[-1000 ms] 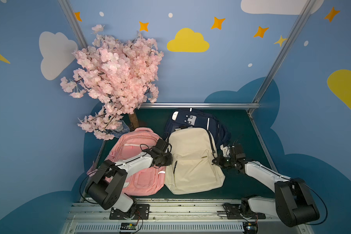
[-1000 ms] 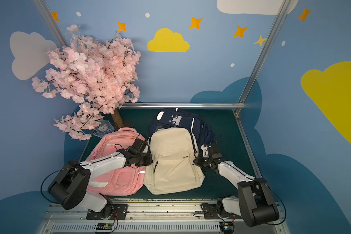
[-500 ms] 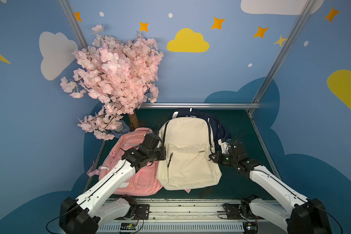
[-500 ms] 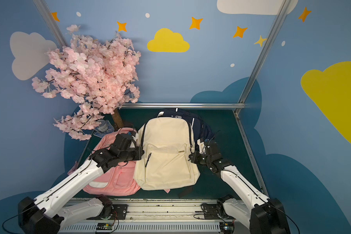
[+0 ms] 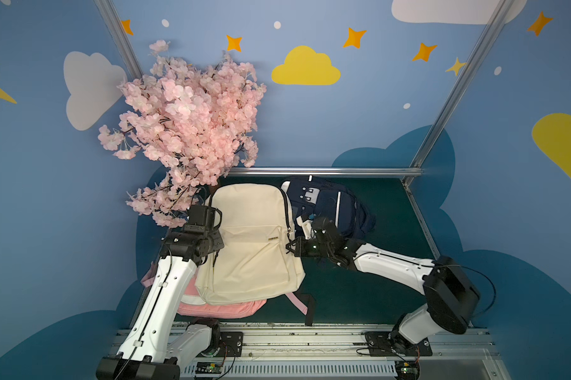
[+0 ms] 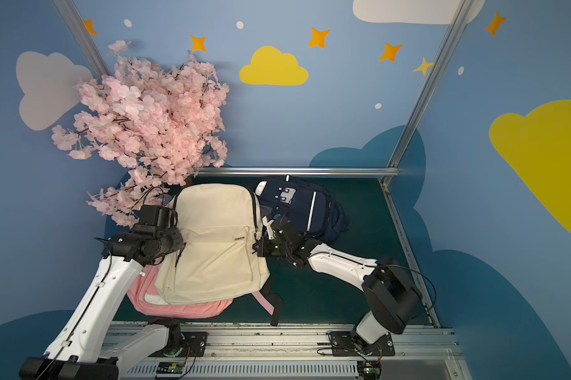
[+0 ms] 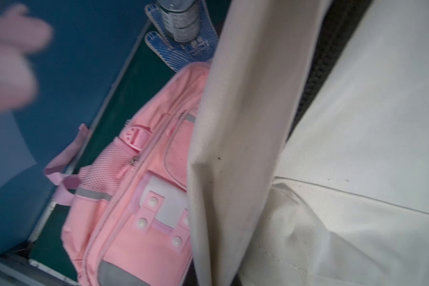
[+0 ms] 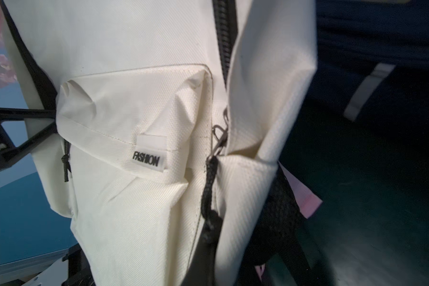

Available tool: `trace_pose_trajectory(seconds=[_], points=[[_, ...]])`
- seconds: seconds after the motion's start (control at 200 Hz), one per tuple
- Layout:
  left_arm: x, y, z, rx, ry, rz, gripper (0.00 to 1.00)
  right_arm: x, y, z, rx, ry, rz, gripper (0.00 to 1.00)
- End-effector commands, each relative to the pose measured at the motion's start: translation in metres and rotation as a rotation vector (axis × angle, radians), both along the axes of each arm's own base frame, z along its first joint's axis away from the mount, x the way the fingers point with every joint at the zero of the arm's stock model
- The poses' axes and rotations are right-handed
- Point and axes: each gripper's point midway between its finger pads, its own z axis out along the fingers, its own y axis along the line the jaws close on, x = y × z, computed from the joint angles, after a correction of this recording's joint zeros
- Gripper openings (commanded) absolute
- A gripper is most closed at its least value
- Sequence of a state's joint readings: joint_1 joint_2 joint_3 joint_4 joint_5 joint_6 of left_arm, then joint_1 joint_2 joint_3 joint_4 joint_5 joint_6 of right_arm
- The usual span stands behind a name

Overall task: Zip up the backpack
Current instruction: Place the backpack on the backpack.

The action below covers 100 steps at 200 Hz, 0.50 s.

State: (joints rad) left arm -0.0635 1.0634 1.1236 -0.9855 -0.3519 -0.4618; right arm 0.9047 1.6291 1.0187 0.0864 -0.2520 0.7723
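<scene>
Cream backpack (image 5: 254, 243) raised, two other backpacks (image 5: 218, 308) (image 5: 330, 210), two tools (image 5: 217, 244) (image 5: 290, 247), apparently gripping

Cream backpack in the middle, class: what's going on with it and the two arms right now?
Two robot arms work on the cream backpack, which lies partly over a pink backpack. The right pincer is shut on the zipper pull at the bag's side. The left pincer is at the opposite side; its grip cannot be made out.
</scene>
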Motion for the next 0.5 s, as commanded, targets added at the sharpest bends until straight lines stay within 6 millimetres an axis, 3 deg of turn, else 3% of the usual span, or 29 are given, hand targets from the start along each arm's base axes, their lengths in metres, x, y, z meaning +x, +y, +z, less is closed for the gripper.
trace_pose_trajectory(seconds=[0.0, 0.07, 0.225, 0.345, 0.496], points=[[0.019, 0.013, 0.018, 0.015, -0.083, 0.042, 0.19, -0.01, 0.046, 0.021, 0.106, -0.017, 0.069, 0.0], [0.022, 0.01, 0.012, -0.01, -0.071, 0.033, 0.24, -0.011, 0.061, 0.015, 0.095, -0.018, 0.077, 0.0], [0.02, 0.003, 0.009, -0.043, -0.08, 0.006, 0.58, -0.006, 0.075, -0.004, 0.074, 0.003, 0.053, 0.0], [0.015, -0.001, 0.012, -0.057, -0.1, -0.016, 0.7, -0.007, 0.078, -0.017, 0.051, 0.041, 0.039, 0.0], [0.004, -0.001, 0.02, 0.001, -0.102, -0.022, 0.81, -0.02, 0.082, -0.019, -0.012, 0.022, 0.097, 0.31]])
